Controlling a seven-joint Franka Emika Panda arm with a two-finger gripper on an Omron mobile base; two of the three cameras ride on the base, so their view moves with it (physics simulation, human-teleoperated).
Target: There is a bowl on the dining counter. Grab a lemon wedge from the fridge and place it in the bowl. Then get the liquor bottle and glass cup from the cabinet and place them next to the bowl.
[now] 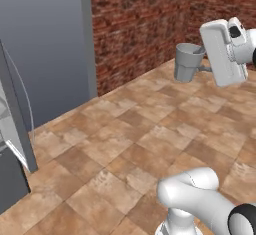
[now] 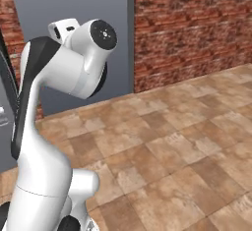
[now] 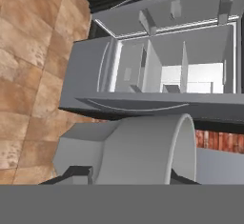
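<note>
Pincer (image 3: pixel 128 173): clamped on the glass cup (image 1: pixel 188 62), a grey tumbler carried upright, high above the tiled floor (image 1: pixel 150 144). Fridge (image 3: pixel 167 70): beyond the cup, doors open, pale shelves exposed. Brick wall (image 1: pixel 140 24): farthest back.

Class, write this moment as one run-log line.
claw: shut on glass cup | cup: carried above tiled floor | fridge: door open
</note>
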